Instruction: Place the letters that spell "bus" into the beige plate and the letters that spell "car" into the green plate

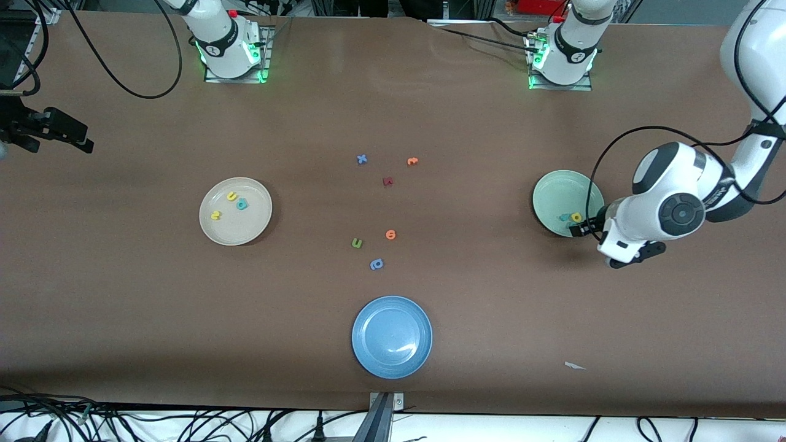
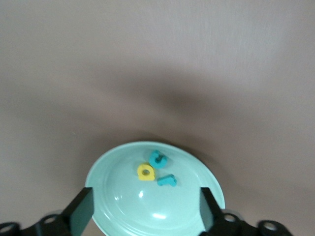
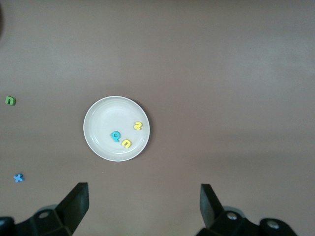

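While beige plate holds three letters, green plate too

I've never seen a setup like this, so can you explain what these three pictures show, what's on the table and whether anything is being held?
Two white robot arms stand at a brown table. One picture looks down from a high camera; the other two come from cameras on the arms' wrists. The left claw is open over the green plate, which holds a teal c, a yellow a and a teal r. The right claw, also open, hangs high above the beige plate, which holds a teal b, a yellow u and a yellow s. A blue plate and spare letters lie mid-table. Nothing is held.
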